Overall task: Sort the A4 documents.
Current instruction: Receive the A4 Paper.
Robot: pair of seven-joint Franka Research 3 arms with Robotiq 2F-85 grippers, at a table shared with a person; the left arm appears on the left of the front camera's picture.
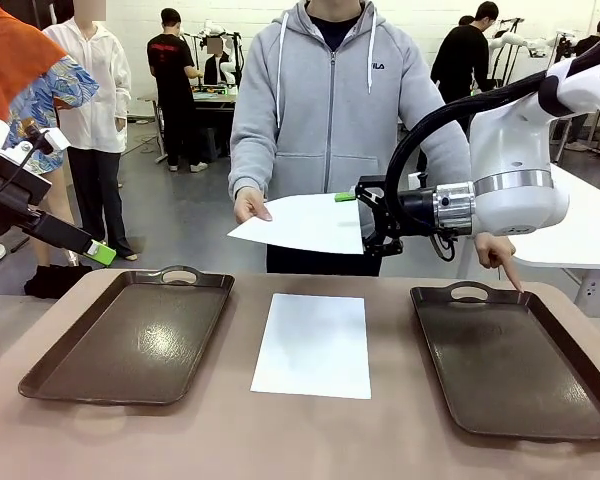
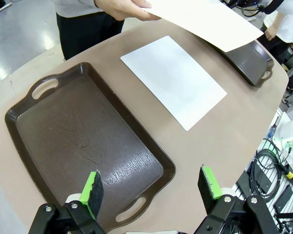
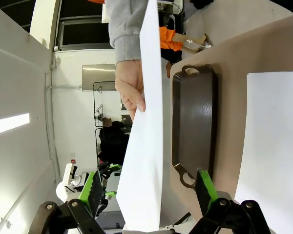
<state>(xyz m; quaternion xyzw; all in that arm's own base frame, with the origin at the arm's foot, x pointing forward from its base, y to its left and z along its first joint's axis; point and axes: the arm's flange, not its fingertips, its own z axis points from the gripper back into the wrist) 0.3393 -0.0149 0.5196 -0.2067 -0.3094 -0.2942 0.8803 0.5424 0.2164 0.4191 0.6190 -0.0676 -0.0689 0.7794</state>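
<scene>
right claw (image 1: 358, 218) has its jaws apart, astride the right edge of the held sheet (image 1: 305, 222), which a person's hand (image 1: 248, 207) offers above the far side of the table (image 1: 390, 420). a second sheet (image 1: 313, 345) lies flat between the left tray (image 1: 178, 272) and right tray (image 1: 470, 291). left claw (image 2: 151, 185), jaws apart too, hangs high at the left. if it closes on so thin a margin, the limp paper could buckle or slide free.

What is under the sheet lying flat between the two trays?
The flat sheet rests on the brown table, apart from the left tray and the right tray. Whether a second sheet lies beneath cannot be told; it covers that patch.
</scene>
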